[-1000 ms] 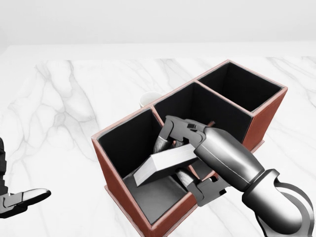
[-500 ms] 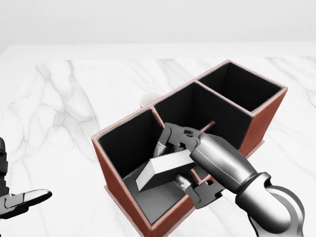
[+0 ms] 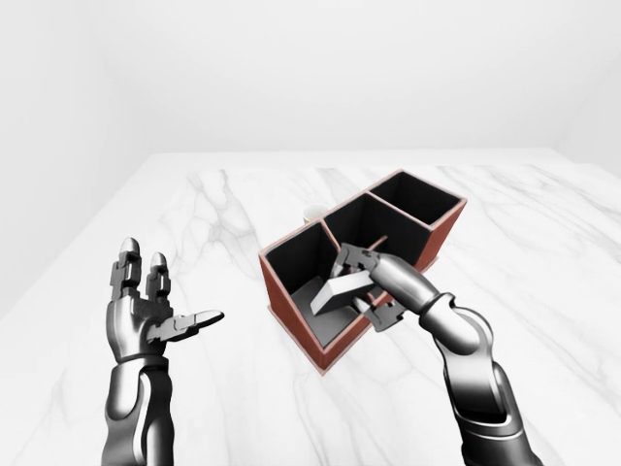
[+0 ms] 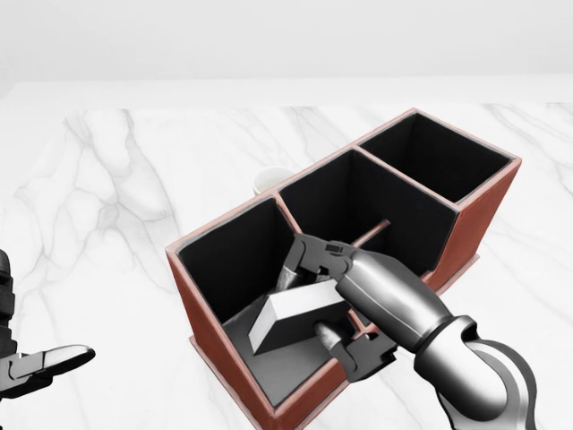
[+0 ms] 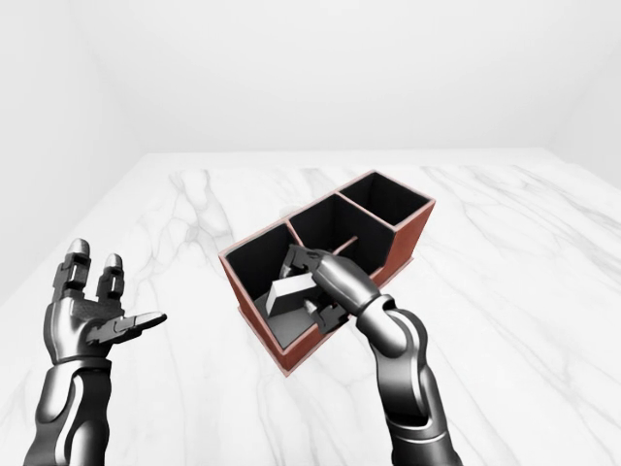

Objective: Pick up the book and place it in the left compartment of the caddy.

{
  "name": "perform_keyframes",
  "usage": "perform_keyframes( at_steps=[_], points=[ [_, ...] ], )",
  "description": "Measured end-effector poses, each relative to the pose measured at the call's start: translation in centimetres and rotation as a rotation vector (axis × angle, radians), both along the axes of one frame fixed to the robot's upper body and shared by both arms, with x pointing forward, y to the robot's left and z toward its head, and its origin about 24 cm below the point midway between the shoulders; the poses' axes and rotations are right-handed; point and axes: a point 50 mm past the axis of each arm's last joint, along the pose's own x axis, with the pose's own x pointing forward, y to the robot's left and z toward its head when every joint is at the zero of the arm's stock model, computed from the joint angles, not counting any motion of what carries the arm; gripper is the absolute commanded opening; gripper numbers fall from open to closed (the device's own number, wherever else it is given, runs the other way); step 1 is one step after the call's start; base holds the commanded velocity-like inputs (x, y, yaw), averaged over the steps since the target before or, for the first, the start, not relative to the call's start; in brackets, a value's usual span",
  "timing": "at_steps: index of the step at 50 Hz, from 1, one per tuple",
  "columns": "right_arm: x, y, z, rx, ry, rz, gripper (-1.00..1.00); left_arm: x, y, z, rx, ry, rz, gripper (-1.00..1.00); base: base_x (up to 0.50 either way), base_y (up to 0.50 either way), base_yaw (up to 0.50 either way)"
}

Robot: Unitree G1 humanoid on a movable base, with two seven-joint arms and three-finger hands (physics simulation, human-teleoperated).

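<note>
A red-brown caddy (image 4: 213,345) with three black-lined compartments stands on the white marble table. My right hand (image 4: 309,300) is shut on a grey book (image 4: 288,313) and holds it tilted, its low end down inside the leftmost compartment. The book also shows in the left-eye view (image 3: 335,291). My left hand (image 3: 160,316) is open and empty, palm up, well to the left of the caddy (image 3: 291,311). Only its fingertips (image 4: 54,358) show at the head view's left edge.
A small white cup (image 4: 269,181) stands just past the caddy's far wall, partly hidden by it. The marble table (image 4: 116,197) spreads wide on all sides. Its far edge meets a plain white wall.
My right hand has lowered the book deeper into the leftmost compartment and drawn a little toward the bottom of the view. The left hand has stayed put.
</note>
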Motion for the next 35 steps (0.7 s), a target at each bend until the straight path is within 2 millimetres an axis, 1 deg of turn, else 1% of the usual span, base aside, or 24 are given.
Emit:
perform_keyframes(
  at_steps=[19,35],
  points=[
    [0.6,0.6,-1.2,-0.032,0.049,-0.009,-1.0,0.0,0.1,-0.1,0.0,0.002,0.002,1.0,0.0,0.0,0.0],
    [1.2,1.1,-1.6,-0.061,0.062,-0.015,-1.0,-0.2,0.0,0.0,-0.002,0.001,-0.001,1.0,0.0,0.0,0.0]
  ],
)
